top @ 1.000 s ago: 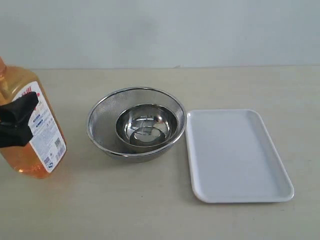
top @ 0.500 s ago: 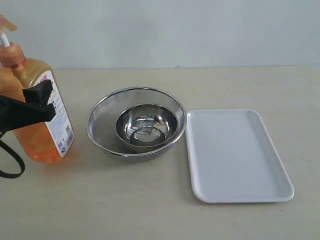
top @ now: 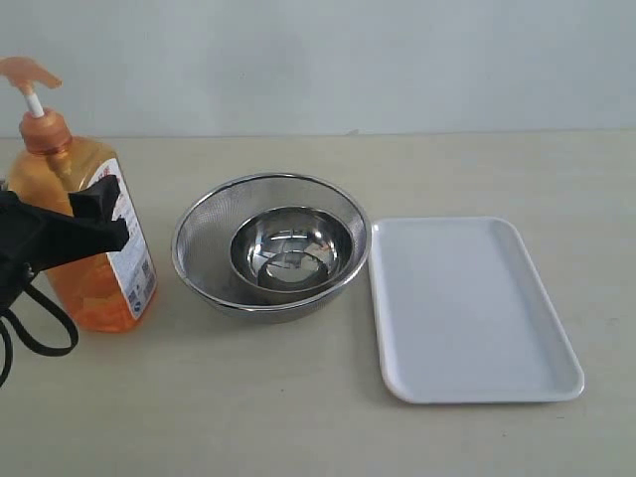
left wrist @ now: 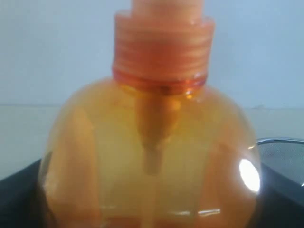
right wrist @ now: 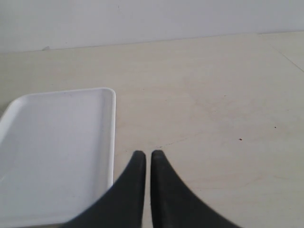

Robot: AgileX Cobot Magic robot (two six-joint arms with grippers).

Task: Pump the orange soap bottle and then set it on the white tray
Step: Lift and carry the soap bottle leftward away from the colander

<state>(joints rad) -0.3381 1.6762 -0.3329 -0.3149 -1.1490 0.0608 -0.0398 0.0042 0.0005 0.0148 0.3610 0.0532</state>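
Black left gripper, level, seemingly clamps the orange soap bottle upright; right gripper pinched closed.

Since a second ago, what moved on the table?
The left end effector, shut on the orange soap bottle, carried it rightward in the exterior view, toward the mesh bowl, and straightened it; its pump head now shows. The mesh bowl, the steel bowl in it and the white tray stayed put.

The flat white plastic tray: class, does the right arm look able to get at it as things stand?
Probably yes. In the right wrist view the right gripper, fingers together, hangs close beside the flat white plastic tray, with nothing between them.
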